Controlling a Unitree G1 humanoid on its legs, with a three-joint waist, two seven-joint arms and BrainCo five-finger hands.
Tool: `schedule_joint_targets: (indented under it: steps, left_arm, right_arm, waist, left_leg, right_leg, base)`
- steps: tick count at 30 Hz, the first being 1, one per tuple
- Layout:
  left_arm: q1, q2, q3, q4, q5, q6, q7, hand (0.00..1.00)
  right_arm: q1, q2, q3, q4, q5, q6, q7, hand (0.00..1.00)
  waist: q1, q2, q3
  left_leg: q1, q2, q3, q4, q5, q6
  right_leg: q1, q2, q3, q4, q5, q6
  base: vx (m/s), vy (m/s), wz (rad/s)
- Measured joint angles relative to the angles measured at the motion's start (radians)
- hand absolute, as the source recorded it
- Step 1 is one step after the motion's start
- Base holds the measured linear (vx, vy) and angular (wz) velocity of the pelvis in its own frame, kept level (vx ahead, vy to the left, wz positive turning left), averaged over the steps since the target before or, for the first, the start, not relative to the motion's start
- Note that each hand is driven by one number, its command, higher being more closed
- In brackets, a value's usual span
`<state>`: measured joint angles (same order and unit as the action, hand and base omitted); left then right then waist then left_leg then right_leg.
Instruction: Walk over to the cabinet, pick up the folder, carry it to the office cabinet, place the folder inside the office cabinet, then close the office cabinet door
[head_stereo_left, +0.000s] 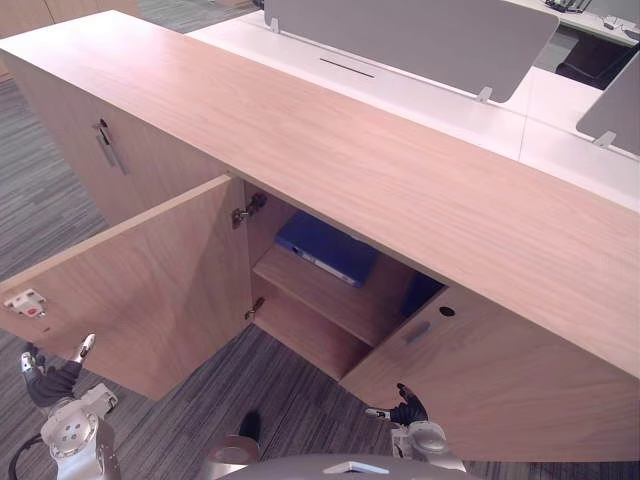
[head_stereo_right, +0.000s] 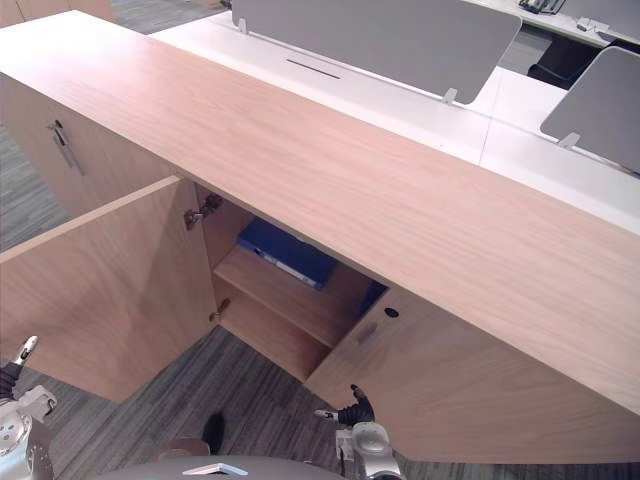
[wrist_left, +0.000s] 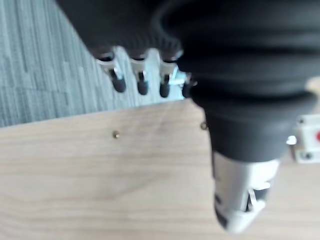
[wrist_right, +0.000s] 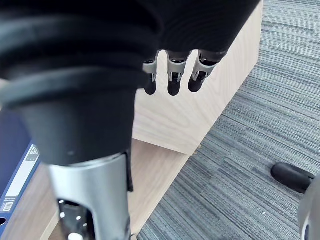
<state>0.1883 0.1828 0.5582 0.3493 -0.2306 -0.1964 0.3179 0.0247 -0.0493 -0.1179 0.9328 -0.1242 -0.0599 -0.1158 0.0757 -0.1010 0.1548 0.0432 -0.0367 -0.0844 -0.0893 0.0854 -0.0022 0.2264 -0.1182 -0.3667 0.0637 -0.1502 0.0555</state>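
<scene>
- The long cabinet (head_stereo_left: 400, 180) of pale wood grain runs across the view under a flat, smooth top with straight edges.
- The floor (head_stereo_left: 290, 400) is grey carpet with fine stripes, and it lies open in front of the compartment between the two hands.
- A white worktop (head_stereo_left: 430, 100) lies behind the cabinet and carries grey divider panels (head_stereo_left: 410, 35) with rounded corners.
- The open door (head_stereo_left: 150, 290) swings out to the left on two metal hinges (head_stereo_left: 245, 211), leaving one compartment exposed. The door to its right (head_stereo_left: 500, 380) is closed.
- Inside, a wooden shelf (head_stereo_left: 330, 300) splits the compartment into an upper and a lower space.
- The folder (head_stereo_left: 328, 248), blue and flat, lies on that shelf toward the back, well apart from both hands.
- The left hand (head_stereo_left: 55, 385) is low beside the free outer edge of the open door. Its fingers are loose and extended and grip nothing. Whether it touches the door cannot be told.
- The right hand (head_stereo_left: 408, 410) hangs low before the closed door, below the folder. Its fingers are straight and it is empty.
</scene>
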Motion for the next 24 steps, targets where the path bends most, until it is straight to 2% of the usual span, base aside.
schedule_joint_targets:
  steps: [14,20,24]
  left_arm:
    - [-0.007,0.044,0.149,0.026,-0.002,-0.001,0.074,0.00]
    - [-0.006,0.044,0.142,0.054,-0.001,-0.001,0.072,0.00]
    - [-0.003,0.043,0.086,0.054,0.002,-0.001,0.057,0.00]
  right_arm:
    - [0.001,0.000,0.025,0.028,0.000,-0.001,-0.005,0.00]
    - [0.006,0.001,0.040,0.028,0.000,-0.001,-0.005,0.00]
    - [0.016,0.002,0.062,0.028,-0.001,-0.002,-0.005,0.00]
  waist:
    - [0.001,-0.005,-0.002]
    - [-0.004,-0.011,-0.006]
    - [-0.016,-0.014,-0.008]
  left_leg:
    - [0.019,0.002,0.005,0.000,-0.026,0.001]
    - [0.025,0.010,0.004,0.000,-0.032,0.001]
    - [0.027,0.014,0.000,0.000,-0.033,0.001]
  right_leg:
    - [0.018,0.004,0.035,-0.010,0.006,-0.009]
    - [0.019,0.010,0.061,-0.002,0.019,-0.024]
    - [0.013,0.012,0.073,0.014,0.019,-0.024]
  base:
    - [0.01,-0.010,-0.01]
    - [0.00,0.000,0.00]
    - [0.00,0.000,0.00]
